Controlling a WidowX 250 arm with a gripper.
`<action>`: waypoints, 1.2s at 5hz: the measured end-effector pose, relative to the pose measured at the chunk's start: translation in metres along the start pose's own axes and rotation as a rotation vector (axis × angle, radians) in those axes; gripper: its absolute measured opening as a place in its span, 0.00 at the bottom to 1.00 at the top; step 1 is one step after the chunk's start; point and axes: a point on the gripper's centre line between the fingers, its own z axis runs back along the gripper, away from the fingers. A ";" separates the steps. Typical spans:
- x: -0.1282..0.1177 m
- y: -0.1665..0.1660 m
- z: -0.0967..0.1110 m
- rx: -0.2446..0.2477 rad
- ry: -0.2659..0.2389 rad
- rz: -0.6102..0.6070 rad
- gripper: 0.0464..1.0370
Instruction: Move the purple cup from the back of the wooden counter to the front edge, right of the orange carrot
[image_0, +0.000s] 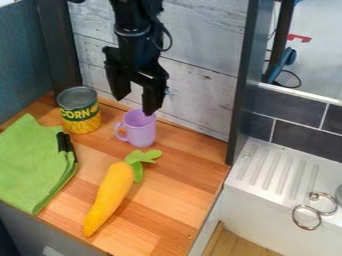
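Black end effector (136, 103) hangs empty, fingers wide apart, by the purple mug (141, 131).

Fixed cam above the surface (177, 187), slants down toward plank wall (207, 100); fairly near, sink (257, 207) lower right.

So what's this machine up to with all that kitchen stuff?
A black robot gripper hangs over the back of the wooden counter, its two fingers apart with nothing between them. It is nearest to a small purple cup; whether a fingertip touches the rim, I can't tell. The corn can stands upright to the left of the cup, a toy carrot lies in front, and a folded green cloth is at the left.
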 end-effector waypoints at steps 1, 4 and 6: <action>0.010 0.000 -0.023 -0.011 -0.002 0.004 0.96; 0.028 0.010 -0.059 0.015 0.043 0.034 0.96; 0.031 0.006 -0.079 -0.004 0.042 0.015 0.96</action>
